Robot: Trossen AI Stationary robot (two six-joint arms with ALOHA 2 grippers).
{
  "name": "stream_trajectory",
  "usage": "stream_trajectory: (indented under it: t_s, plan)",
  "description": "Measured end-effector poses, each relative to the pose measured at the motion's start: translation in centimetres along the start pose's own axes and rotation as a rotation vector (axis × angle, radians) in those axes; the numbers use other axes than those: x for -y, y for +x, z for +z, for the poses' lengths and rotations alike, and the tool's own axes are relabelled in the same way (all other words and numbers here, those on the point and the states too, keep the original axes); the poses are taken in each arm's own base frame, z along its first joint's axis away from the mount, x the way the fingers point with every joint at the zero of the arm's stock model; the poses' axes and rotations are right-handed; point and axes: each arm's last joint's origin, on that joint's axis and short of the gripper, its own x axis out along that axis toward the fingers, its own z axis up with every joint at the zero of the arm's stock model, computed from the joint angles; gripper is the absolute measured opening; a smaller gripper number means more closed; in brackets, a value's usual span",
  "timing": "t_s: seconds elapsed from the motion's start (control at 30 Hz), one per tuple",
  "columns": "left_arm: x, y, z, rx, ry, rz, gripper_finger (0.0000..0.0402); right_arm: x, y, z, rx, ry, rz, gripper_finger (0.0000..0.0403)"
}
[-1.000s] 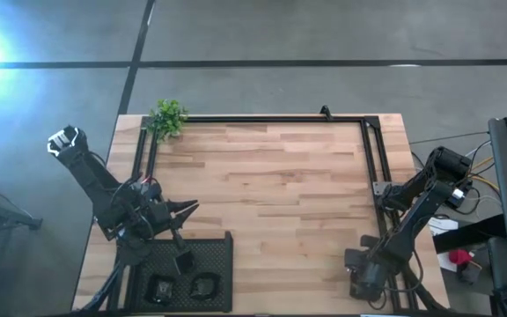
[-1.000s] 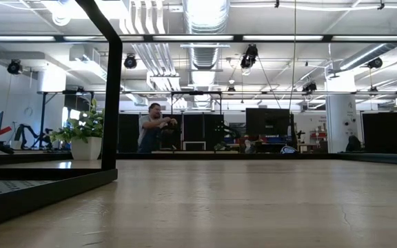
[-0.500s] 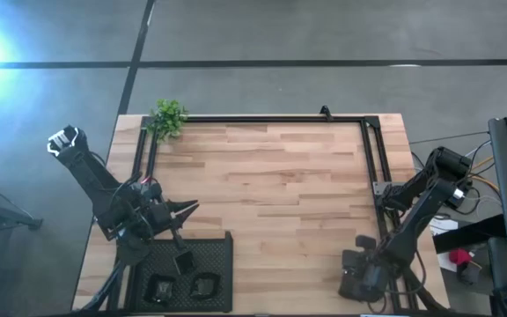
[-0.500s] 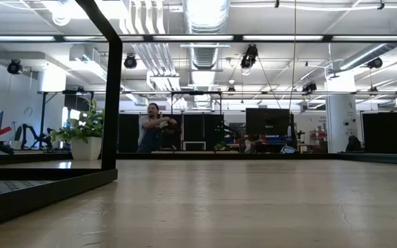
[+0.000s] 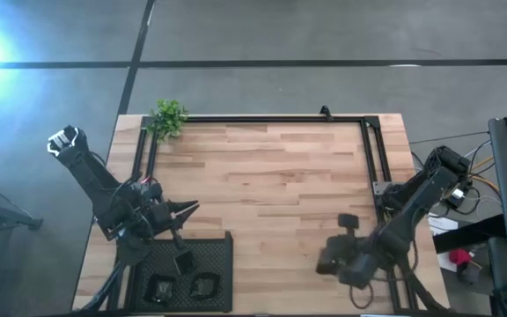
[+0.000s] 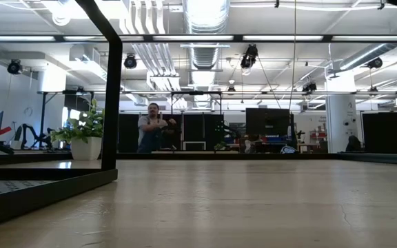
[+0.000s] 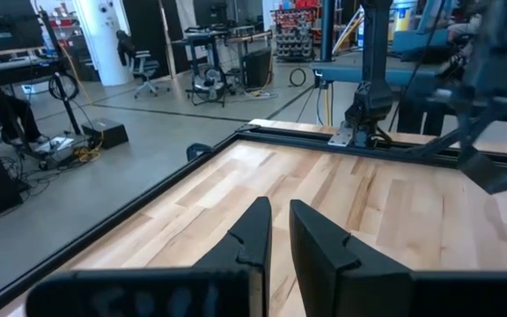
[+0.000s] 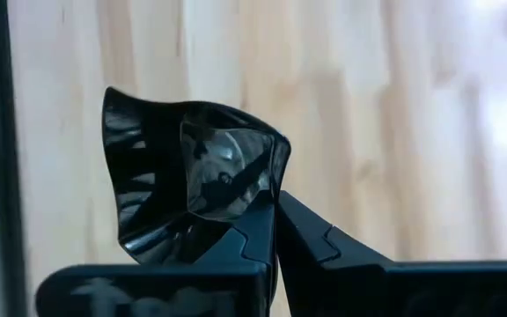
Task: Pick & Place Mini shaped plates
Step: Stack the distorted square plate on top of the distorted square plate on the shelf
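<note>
Looking down from the high view, the right gripper (image 5: 327, 261) sits over the lower right part of the wooden table (image 5: 271, 176), and its wrist camera shows the fingers clenched on the edge of one glossy black mini plate (image 8: 192, 180), a curvy leaf-ish one that stands up above the fingers. Couldn't spot any brand, label or readable writing on the plate or the table.

The left gripper (image 5: 187, 209) hangs at the lower left of the frame, just above the black mesh tray (image 5: 220, 255). Its fingers (image 7: 253, 233) are nearly together with a thin gap and nothing between them. Three more dark plates lie in that tray: one (image 5: 183, 263) near the tray's top edge, two (image 5: 161, 287) (image 5: 202, 285) lower down.

A small green plant (image 5: 168, 117) sits at the table's upper left corner. In the low view a person (image 6: 151, 127) shows far back in the room.
</note>
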Motion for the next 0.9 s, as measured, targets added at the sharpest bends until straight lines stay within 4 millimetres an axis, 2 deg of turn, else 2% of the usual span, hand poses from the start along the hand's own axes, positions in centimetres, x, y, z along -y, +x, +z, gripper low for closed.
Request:
stream_trajectory:
  t_s: [0.2,0.47,0.67,0.9]
  plan:
    - [0.1,0.0,0.6,-0.003,0.021,-0.013,0.0039,2.6,-0.7,4.7,0.114,-0.125,-0.085,0.0008]
    - [0.0,0.5,2.0,0.006,0.011,0.016,0.0040,7.5,-2.1,10.3,0.205,-0.220,-0.224,0.0008]
    - [-0.5,1.5,2.3,0.021,0.046,0.101,0.0040,11.3,-2.9,13.2,0.239,-0.234,-0.295,0.0008]
    - [-1.0,2.4,2.8,0.027,0.055,0.166,0.0039,14.2,-3.7,15.9,0.355,-0.275,-0.352,0.0008]
